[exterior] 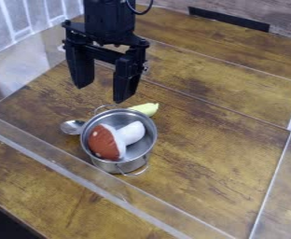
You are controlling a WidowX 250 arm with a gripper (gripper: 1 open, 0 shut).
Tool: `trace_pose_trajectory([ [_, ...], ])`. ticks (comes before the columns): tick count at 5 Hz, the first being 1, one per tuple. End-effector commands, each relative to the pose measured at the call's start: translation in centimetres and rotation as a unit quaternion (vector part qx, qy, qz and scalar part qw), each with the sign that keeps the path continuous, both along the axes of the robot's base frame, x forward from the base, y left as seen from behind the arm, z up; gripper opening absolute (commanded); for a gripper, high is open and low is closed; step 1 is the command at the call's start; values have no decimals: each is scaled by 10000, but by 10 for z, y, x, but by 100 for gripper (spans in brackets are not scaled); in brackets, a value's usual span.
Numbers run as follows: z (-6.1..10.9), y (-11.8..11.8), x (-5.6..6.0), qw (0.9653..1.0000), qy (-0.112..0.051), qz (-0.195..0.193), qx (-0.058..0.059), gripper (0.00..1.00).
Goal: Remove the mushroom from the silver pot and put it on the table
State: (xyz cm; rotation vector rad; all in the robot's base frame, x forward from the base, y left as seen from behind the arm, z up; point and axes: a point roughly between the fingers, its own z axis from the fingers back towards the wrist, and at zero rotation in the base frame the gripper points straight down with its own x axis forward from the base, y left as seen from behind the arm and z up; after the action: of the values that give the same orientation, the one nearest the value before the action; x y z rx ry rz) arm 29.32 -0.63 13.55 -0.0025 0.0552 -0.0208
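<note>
The mushroom (116,137), with a red-brown cap and a thick white stem, lies on its side inside the silver pot (145,152). The pot stands on the dark wooden table (211,140) near the middle front. My gripper (101,86) hangs above and slightly behind-left of the pot, pointing down. Its two black fingers are spread wide apart and hold nothing. The fingertips are clear of the pot's rim.
A small metal spoon (71,126) lies just left of the pot. A yellow-green item (148,109) sits right behind the pot's rim. A clear acrylic border (61,173) runs along the table's front and sides.
</note>
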Motion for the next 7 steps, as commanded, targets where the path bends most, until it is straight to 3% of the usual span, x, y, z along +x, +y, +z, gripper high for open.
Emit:
trace_pose_trajectory([
  [1, -15, -1, 1, 10000, 28, -49, -24, 100],
  [2, -40, -3, -1, 9999, -20, -105, -48, 100],
  [4, -82, -4, 6, 9991, -280, -274, -144, 100],
  [7, -108, 8, 22, 9981, -419, -319, -325, 100],
])
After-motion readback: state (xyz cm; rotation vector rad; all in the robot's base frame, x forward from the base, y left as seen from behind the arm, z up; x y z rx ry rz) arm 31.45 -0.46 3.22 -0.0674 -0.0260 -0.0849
